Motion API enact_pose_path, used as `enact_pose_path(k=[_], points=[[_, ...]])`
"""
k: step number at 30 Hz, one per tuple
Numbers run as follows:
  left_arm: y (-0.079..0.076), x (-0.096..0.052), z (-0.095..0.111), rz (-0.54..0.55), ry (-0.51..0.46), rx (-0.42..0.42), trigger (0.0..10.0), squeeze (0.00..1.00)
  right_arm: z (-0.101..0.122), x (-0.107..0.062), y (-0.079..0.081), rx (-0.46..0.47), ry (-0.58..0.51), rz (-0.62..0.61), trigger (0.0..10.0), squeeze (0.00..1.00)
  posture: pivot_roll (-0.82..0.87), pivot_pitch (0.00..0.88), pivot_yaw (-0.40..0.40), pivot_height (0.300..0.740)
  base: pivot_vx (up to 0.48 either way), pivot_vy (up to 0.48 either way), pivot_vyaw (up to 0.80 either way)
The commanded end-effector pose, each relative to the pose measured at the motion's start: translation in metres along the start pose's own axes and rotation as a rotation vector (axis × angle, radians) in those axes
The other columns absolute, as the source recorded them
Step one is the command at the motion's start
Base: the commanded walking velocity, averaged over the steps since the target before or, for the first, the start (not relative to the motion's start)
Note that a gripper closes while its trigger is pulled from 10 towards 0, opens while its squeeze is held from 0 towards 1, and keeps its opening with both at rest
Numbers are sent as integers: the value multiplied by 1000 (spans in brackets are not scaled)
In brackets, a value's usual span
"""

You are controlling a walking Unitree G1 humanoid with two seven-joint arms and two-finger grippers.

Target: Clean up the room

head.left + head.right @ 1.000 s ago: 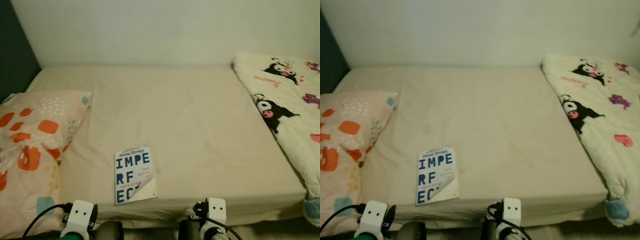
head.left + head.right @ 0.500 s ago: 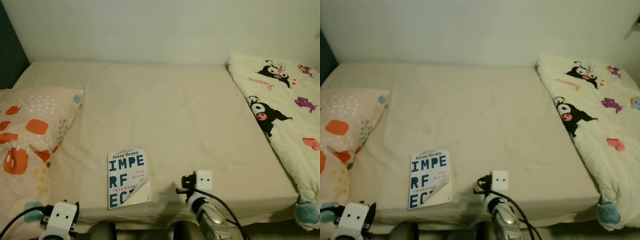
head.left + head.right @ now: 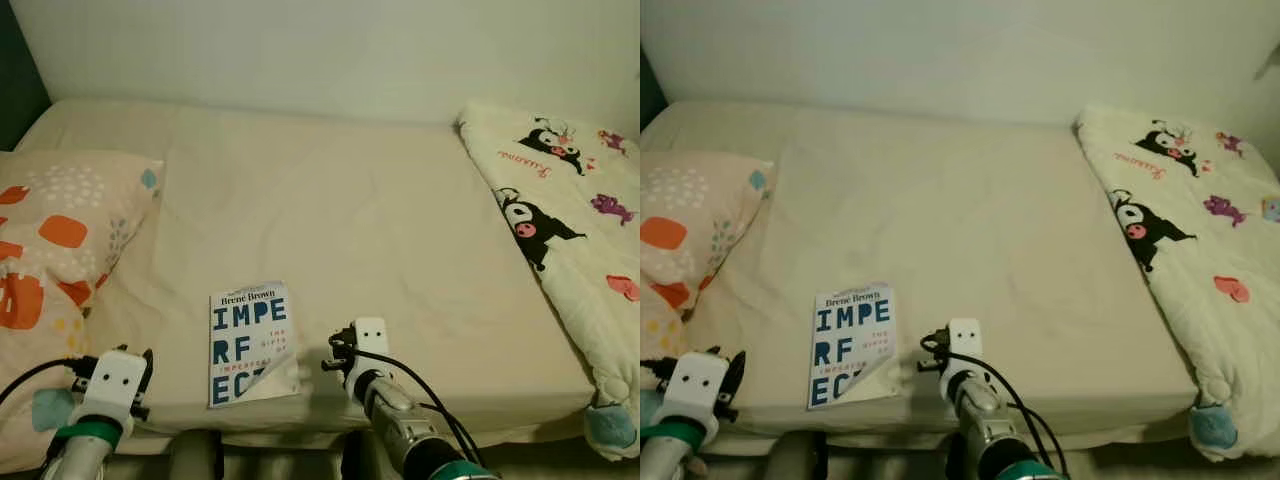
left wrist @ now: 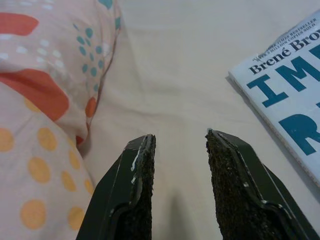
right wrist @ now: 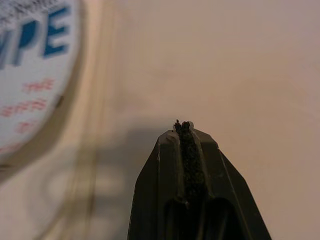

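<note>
A white paperback book (image 3: 250, 340) with big blue letters lies flat near the front edge of the beige bed (image 3: 330, 210), its near right corner curled up. My right arm (image 3: 385, 400) reaches over the bed edge just right of that corner. Its gripper (image 5: 183, 126) is shut on nothing, hovering over bare sheet, with the book (image 5: 30, 75) blurred off to one side. My left gripper (image 4: 180, 142) is open and empty, low over the sheet between the pillow (image 4: 45, 75) and the book (image 4: 285, 100).
An orange-spotted pillow (image 3: 60, 230) covers the bed's left end. A cream blanket with cartoon prints (image 3: 570, 220) is heaped along the right side. A pale wall (image 3: 320, 50) runs behind the bed. Bare sheet lies between pillow and blanket.
The view has shifted. My right arm has come up and reached forward over the bed edge beside the book. My left arm has risen a little. The book lies where it was.
</note>
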State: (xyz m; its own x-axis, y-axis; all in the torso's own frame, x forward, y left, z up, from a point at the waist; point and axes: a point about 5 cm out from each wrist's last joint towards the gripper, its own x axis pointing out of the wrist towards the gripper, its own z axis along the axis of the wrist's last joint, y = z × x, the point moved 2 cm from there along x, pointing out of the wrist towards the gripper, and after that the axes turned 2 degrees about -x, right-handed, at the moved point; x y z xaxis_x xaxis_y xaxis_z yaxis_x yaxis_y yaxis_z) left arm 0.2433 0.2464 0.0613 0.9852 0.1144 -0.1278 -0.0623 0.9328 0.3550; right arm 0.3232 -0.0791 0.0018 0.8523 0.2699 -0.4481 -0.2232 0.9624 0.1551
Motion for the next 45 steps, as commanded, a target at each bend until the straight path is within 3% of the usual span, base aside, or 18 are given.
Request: enact_pose_path(k=[1,8,17,19,22,23,26,27,28,30,33,34,35,36,37,40,44,45], points=[[-1,-1,-2,-18,20,3,10000,0,-6,0,-1,-19,42,-8,0,0,180,80,-102,607,0,0,0],[-9,-9,7,-52,7,32,10000,0,2,4,11,-66,50,20,0,0,204,92,-105,607,0,0,0],[-2,-16,20,-53,-4,55,10000,0,10,10,38,-134,58,53,0,0,222,119,-116,607,0,0,0],[1,-22,22,-49,-2,60,10000,0,3,9,62,-208,95,122,0,0,235,134,-120,607,0,0,0],[2,-24,23,-47,-2,63,10000,0,0,9,70,-229,104,147,0,0,235,134,-120,607,0,0,0],[4,-27,24,-39,0,63,10000,0,-2,7,82,-262,111,182,0,0,239,139,-124,607,0,0,0],[8,-30,26,-35,-1,76,10000,0,-2,7,93,-270,107,213,0,0,241,141,-124,607,0,0,0],[14,-32,28,-23,1,75,10000,0,-1,6,107,-260,101,250,0,0,246,160,-126,607,0,0,0],[14,-32,28,-23,1,75,10000,0,-1,6,107,-260,101,250,0,0,246,160,-126,607,0,0,0],[34,-36,32,21,14,88,10000,0,11,2,146,-169,67,343,0,0,243,190,-119,607,0,0,0],[37,-36,33,25,14,93,10000,0,13,1,152,-150,62,358,0,0,244,188,-119,607,0,0,0],[41,-36,33,33,12,93,10000,0,17,-1,164,-115,45,395,0,0,245,190,-115,607,0,0,0],[41,-36,33,33,12,93,10000,0,17,-1,164,-115,45,395,0,0,245,190,-115,607,0,0,0],[44,-34,34,42,13,89,10000,0,22,-5,181,-63,29,447,0,0,242,202,-113,607,0,0,0],[44,-34,34,42,13,89,10000,0,22,-5,181,-63,29,447,0,0,242,202,-113,607,0,0,0],[48,-27,40,55,-8,81,10000,0,37,-30,239,159,-30,712,0,0,237,193,-97,607,0,0,0],[47,-26,41,55,-10,79,10000,0,39,-35,247,190,-44,761,0,0,235,194,-95,607,0,0,0],[44,-24,41,46,-10,70,10000,0,31,-39,248,194,-32,816,863,0,224,192,-80,607,0,0,0]])
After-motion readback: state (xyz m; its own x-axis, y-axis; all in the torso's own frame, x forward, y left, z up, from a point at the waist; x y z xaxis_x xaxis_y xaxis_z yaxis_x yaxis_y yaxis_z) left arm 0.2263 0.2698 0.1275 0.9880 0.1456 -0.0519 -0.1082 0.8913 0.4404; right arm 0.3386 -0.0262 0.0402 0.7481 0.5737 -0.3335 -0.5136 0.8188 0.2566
